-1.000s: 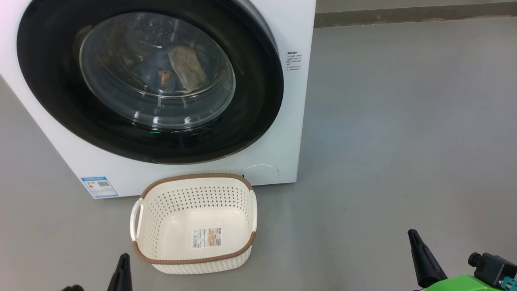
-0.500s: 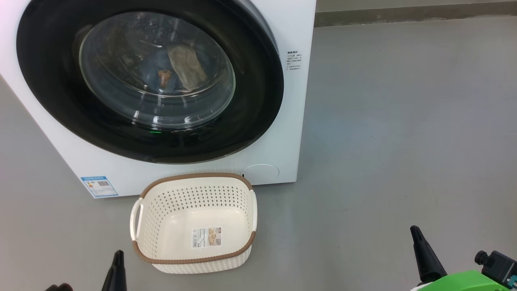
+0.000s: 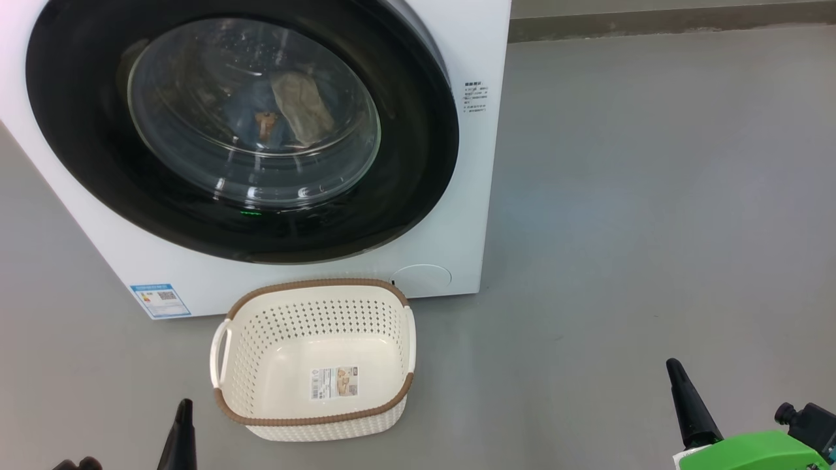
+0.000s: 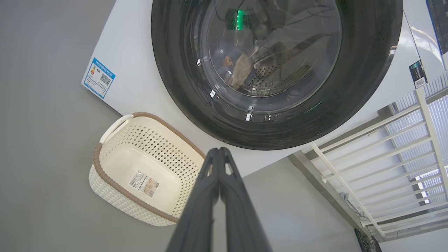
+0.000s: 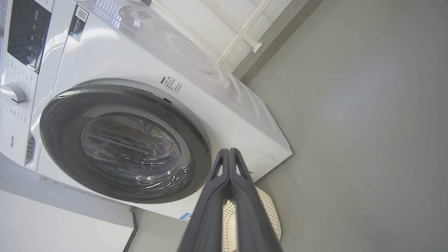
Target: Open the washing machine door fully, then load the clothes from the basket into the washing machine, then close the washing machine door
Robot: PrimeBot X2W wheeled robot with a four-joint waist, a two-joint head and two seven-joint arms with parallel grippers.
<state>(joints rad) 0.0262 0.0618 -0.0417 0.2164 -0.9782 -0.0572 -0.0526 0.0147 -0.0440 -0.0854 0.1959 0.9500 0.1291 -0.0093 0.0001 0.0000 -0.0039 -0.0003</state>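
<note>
On the floor (image 3: 620, 228) before the washing machine (image 3: 471, 196) sits the empty basket (image 3: 313, 286), the clothes (image 3: 300, 108) behind the closed washing machine door (image 3: 85, 150), while the left gripper (image 3: 185, 411) and the right gripper (image 3: 676, 375) keep low, jaws pressed together, holding nothing.

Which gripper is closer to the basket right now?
Left. The left gripper sits just left of the basket, by its near corner and not touching it; the right gripper is far off to the basket's right, over the floor.

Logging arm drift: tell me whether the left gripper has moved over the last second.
Yes. In the head view the left gripper has drifted left, widening its gap from the basket, which sits unmoved before the washer.
</note>
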